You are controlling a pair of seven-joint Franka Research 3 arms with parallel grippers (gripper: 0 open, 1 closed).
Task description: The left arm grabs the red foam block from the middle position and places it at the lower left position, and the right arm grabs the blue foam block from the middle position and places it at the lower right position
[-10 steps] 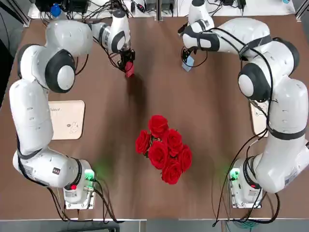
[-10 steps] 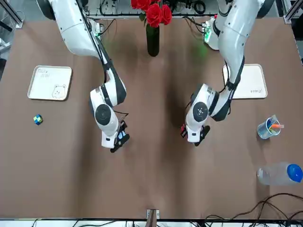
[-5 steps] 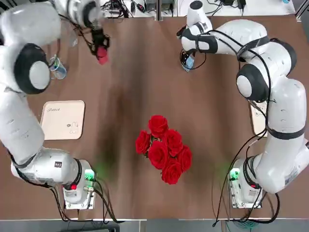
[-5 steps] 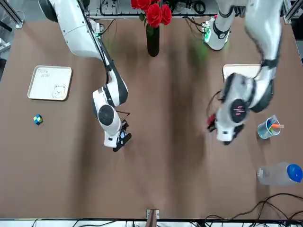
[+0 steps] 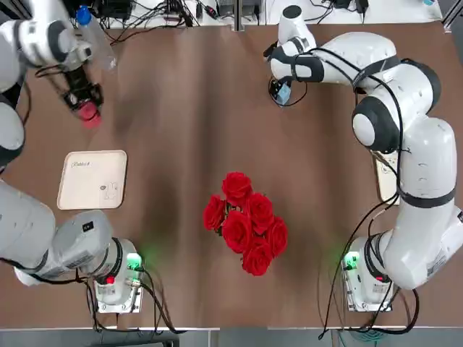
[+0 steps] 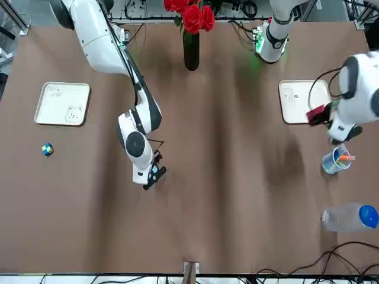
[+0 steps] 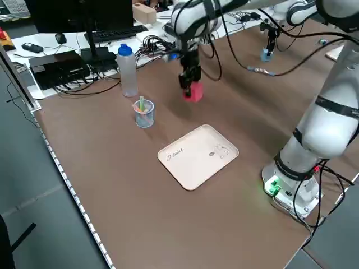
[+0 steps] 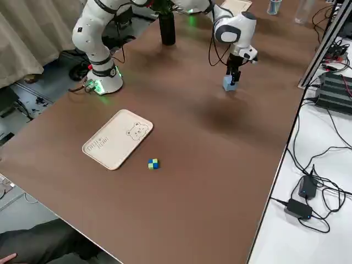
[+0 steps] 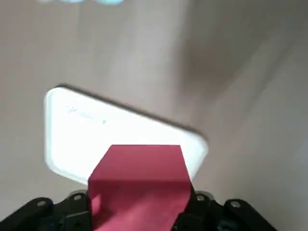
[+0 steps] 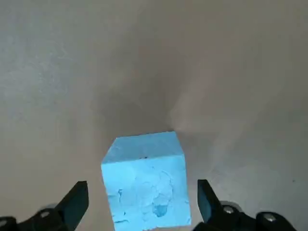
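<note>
I look down on a brown table [image 5: 181, 217] with both my arms over it. The left arm [image 5: 22, 231] is bent far out over its own side, and the right arm [image 5: 427, 155] reaches across toward the far edge. At a corner in the right side view I see a person's leg [image 8: 38, 242].

A pale tray [image 5: 92, 181] lies on the left side, and its twin, the right tray [image 8: 118, 140], lies on the right. Red roses [image 5: 249, 220] stand in a dark vase [image 6: 191, 53] between the arm bases. A clear bottle [image 6: 346, 218] with a blue cap is on its side of the table at the far left.

My left gripper [image 5: 87, 105] hangs above the table, beyond the left tray, its fingers closed firmly on the red block [image 9: 139, 192], which is up off the surface.

My right gripper [image 10: 143, 192] is low over the far right-centre area, its fingers spread wide. The blue block [image 10: 147, 192] sits between them with a gap on either side, so I have hold of nothing there.

The cup [image 6: 336, 161], with small coloured things in it, stands near the bottle. Smallest is the puzzle cube [image 8: 153, 164], near the right tray.
</note>
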